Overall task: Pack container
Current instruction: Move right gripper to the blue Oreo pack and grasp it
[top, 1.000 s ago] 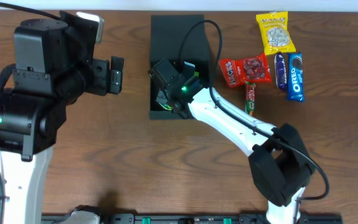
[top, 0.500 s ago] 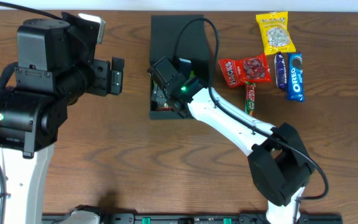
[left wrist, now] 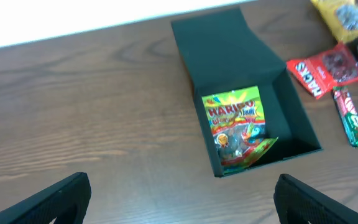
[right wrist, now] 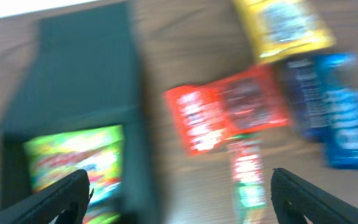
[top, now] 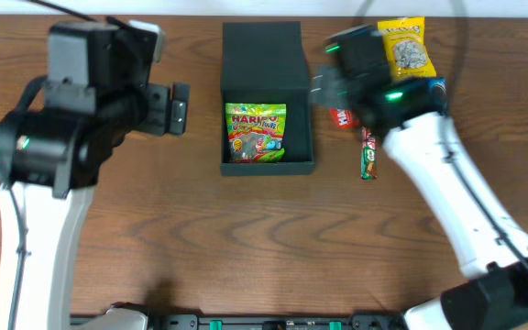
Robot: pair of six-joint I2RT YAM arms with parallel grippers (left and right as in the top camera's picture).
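The black container (top: 262, 50) lies open at the table's back middle, its flap lid laid back. A green Haribo packet (top: 256, 133) lies flat inside it. My right gripper (top: 330, 87) is blurred, hovers just right of the container over the loose snacks, and is open with nothing between its fingers. In the right wrist view the container (right wrist: 82, 68) with the Haribo packet (right wrist: 73, 158) is at the left, and the right gripper (right wrist: 179, 196) spans the box's right wall and a bar. My left gripper (top: 178, 106) is open left of the container and holds nothing. The left wrist view shows the container (left wrist: 219, 53) ahead of the left gripper (left wrist: 182, 196).
Loose snacks lie right of the container: a yellow packet (top: 404, 46), a red Hacks packet (right wrist: 229, 115), a dark blue packet (right wrist: 303, 93), a blue Oreo packet (right wrist: 344, 109) and a red-green bar (top: 368, 151). Bare wood lies in front of the box.
My right gripper opened, left the Haribo packet in the container, and swung up and right over the snacks. The left arm shifted slightly right, still open.
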